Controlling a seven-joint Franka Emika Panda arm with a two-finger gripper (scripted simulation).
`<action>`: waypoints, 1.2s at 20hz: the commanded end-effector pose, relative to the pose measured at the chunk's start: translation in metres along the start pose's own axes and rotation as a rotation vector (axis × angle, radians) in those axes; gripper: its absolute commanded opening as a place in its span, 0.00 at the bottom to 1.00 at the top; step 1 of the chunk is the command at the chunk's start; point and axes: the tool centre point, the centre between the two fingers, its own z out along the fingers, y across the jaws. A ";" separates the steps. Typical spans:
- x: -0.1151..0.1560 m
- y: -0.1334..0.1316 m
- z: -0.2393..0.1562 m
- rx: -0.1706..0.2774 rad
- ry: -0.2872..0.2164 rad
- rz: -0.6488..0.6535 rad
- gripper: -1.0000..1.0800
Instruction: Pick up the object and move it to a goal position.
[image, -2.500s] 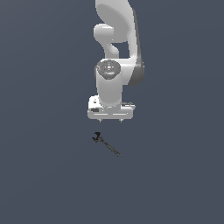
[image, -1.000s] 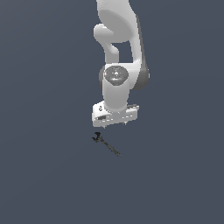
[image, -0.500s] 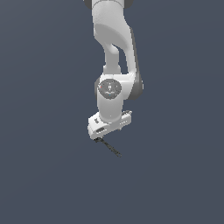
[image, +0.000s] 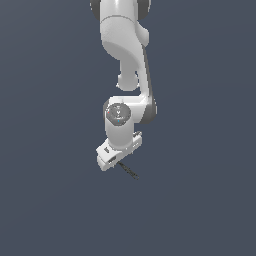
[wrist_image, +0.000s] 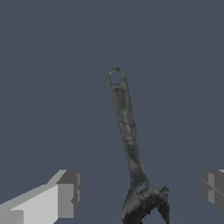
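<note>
gripper (wrist_image: 140, 192) jaws spread wide, wrench (wrist_image: 131, 148) head between them, untouched

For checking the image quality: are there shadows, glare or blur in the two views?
Exterior view: flat lighting, no cast shadow; the tool is tiny and indistinct under the gripper. Wrist view: tool large, coarse and pixelated; no glare; both fingers cropped by the frame.

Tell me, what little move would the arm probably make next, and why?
Probably close the fingers. In the wrist view the gripper is open, one finger on each side of the dark wrench-like tool, with gaps to both. The exterior view shows the hand low over the tool, so squeezing seems next, perhaps after easing down slightly.
</note>
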 end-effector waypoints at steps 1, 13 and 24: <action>0.001 0.005 0.005 -0.002 0.003 -0.039 0.96; 0.000 0.012 0.015 -0.004 0.006 -0.097 0.96; 0.000 0.012 0.057 -0.004 0.006 -0.101 0.96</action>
